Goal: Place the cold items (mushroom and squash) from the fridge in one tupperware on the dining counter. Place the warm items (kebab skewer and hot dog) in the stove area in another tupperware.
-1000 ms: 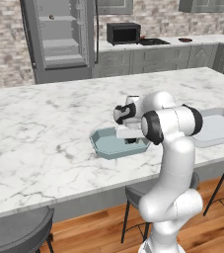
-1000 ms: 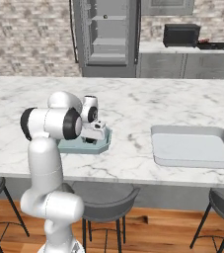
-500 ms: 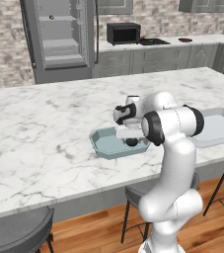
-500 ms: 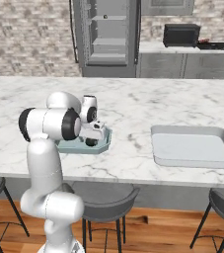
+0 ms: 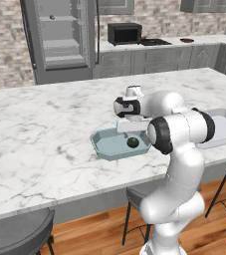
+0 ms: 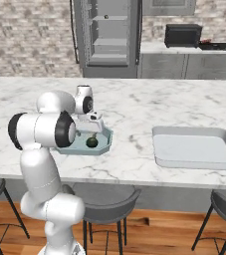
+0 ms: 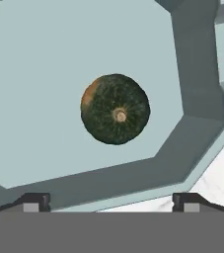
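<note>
A dark green squash (image 7: 115, 108) with an orange patch lies on the floor of a pale blue tupperware (image 7: 34, 74), near one of its angled corners. That tupperware (image 5: 104, 144) sits on the marble dining counter in front of the arm, with the squash (image 5: 132, 142) at its right end. My gripper (image 5: 132, 132) hangs just above the squash, open, fingertips (image 7: 34, 201) apart and touching nothing. From the right base view the squash (image 6: 91, 142) rests in the tupperware (image 6: 103, 143) under the gripper (image 6: 90, 131). I cannot make out the mushroom, kebab skewer or hot dog.
A second, larger grey tupperware (image 6: 194, 147) stands further right on the counter (image 5: 35, 129). Behind the counter the fridge (image 5: 59, 35) stands open, with a microwave (image 5: 124, 33) and stove area to its right. Stools (image 6: 102, 196) line the counter's near edge.
The jaws have spread wide and let go of the squash, which now lies free in the tupperware. The hand has risen slightly.
</note>
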